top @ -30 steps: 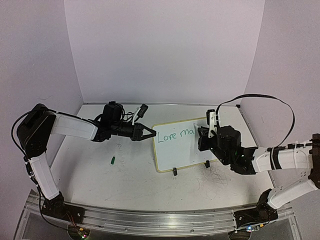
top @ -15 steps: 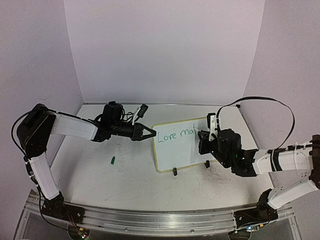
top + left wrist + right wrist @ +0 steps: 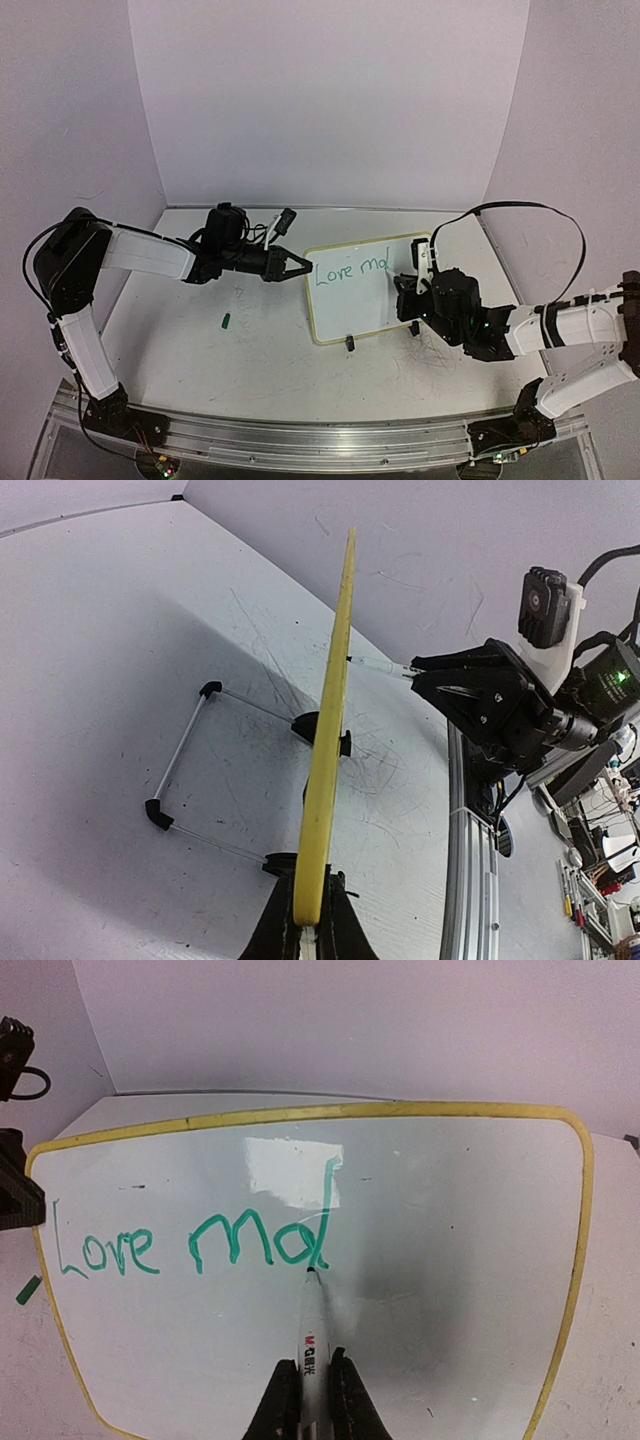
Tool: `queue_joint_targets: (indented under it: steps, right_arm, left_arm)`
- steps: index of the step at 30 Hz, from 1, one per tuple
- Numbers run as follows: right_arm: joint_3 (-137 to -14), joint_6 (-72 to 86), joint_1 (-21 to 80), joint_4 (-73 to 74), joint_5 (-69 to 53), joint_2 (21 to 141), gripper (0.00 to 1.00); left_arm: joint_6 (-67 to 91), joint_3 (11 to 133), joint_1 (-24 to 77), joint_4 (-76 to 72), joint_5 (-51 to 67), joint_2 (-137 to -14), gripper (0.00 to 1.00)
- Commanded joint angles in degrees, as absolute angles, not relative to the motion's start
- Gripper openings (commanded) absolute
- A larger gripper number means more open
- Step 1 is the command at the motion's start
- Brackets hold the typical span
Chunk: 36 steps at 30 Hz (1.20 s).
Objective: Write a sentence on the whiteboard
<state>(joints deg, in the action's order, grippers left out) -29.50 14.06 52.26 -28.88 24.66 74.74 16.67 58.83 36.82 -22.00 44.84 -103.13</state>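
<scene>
The yellow-framed white rectangular whiteboard and the white marker pen are both cut off at 6 o'clock in the right wrist view; the small green object on the pale worktop is too small to identify

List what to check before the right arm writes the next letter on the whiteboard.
1. Left tool clamped on the whiteboard edge: ok, the yellow frame is pinched in it.
2. Right tool shut on the marker: ok.
3. Marker tip on the board: ok, it appears to touch at the foot of the last stroke.
4. Green writing legible: ok, "Love ma" plus a letter with a tall stroke.
5. Blank board right of the writing: ok.
6. Black clip feet resting on the table: ok.
</scene>
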Motion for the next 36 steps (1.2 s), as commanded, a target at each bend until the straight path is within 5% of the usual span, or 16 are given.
queue_joint_targets:
  steps: [1, 36]
  right_arm:
    - [-30.3, 14.1, 52.2, -28.4, 26.6, 74.6, 0.0]
    - [-32.4, 13.5, 50.2, -26.7, 29.5, 73.8, 0.0]
  left_arm:
    - [14.3, 60.1, 38.1, -17.9, 43.4, -102.5, 0.0]
    - [14.2, 60.1, 38.1, -17.8, 43.3, -102.4, 0.0]
